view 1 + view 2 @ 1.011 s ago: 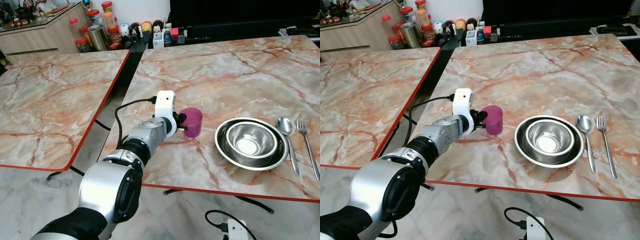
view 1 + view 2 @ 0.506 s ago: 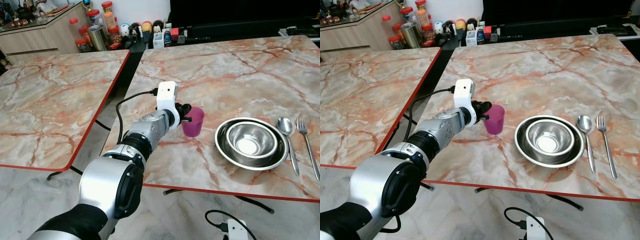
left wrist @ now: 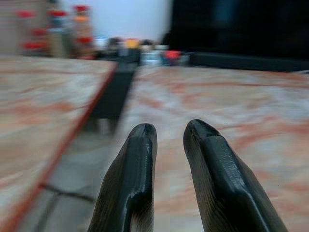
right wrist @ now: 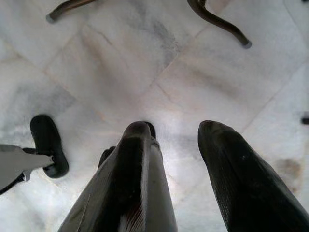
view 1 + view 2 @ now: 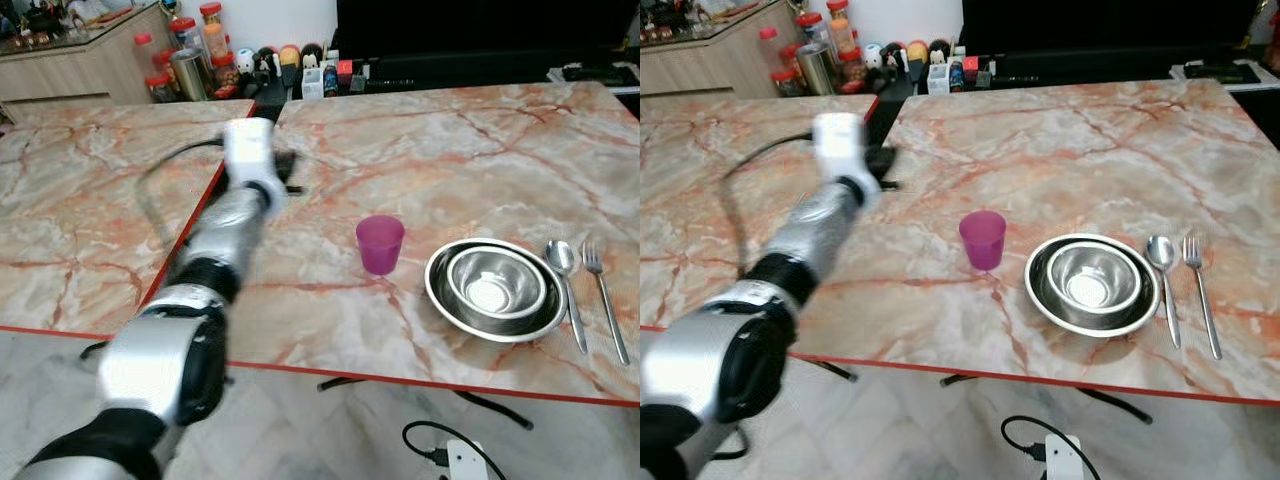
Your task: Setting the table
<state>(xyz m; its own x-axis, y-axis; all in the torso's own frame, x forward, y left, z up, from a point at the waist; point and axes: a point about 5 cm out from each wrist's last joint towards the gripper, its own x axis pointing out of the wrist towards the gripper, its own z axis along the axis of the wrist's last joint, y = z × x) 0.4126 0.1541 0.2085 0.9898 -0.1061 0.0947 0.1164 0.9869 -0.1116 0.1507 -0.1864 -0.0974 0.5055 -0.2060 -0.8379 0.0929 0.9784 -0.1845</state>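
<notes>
The bench [image 5: 480, 150] is cream marble veined in rust-orange, with a red edge. The cup [image 5: 380, 244] is translucent magenta. The nested bowls [image 5: 497, 290], the spoon [image 5: 566, 275] and the fork [image 5: 603, 285] are shiny steel. The left pincer [image 3: 170, 145] has glossy black fingers [image 3: 133, 179]. The floor [image 4: 120, 72] is pale grey marble tile.

A small purple plastic cup [image 5: 983, 238] is seen upright on the marble-patterned table with a red edge [image 5: 1060, 160]. To its right, two nested round steel bowls [image 5: 1092, 284] are set, then a steel spoon [image 5: 1162, 274] and a steel fork [image 5: 1198, 290]. The blurred left gripper [image 5: 880, 163] is held well apart from the cup, above the table's left edge.
</notes>
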